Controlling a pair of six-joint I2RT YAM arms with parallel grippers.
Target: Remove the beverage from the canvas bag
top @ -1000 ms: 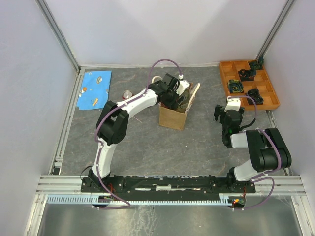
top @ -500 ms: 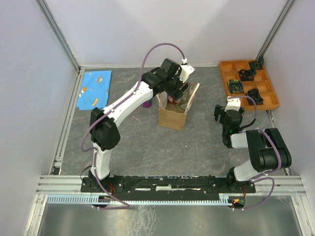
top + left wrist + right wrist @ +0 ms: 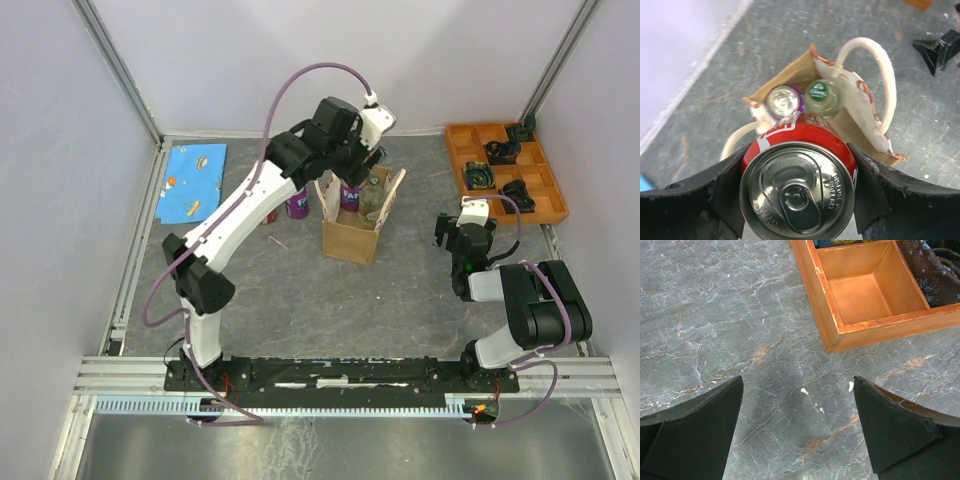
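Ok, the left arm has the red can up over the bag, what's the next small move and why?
Probably carry it sideways, away from the canvas bag, before lowering. The left fingers are clamped on the red can, which hangs above the bag's opening; a purple can and a green-capped bottle stand inside below, so lowering here would put it back.

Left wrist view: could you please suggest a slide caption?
Left claw grips a red can above the canvas bag, which holds a purple can and a green-capped bottle.
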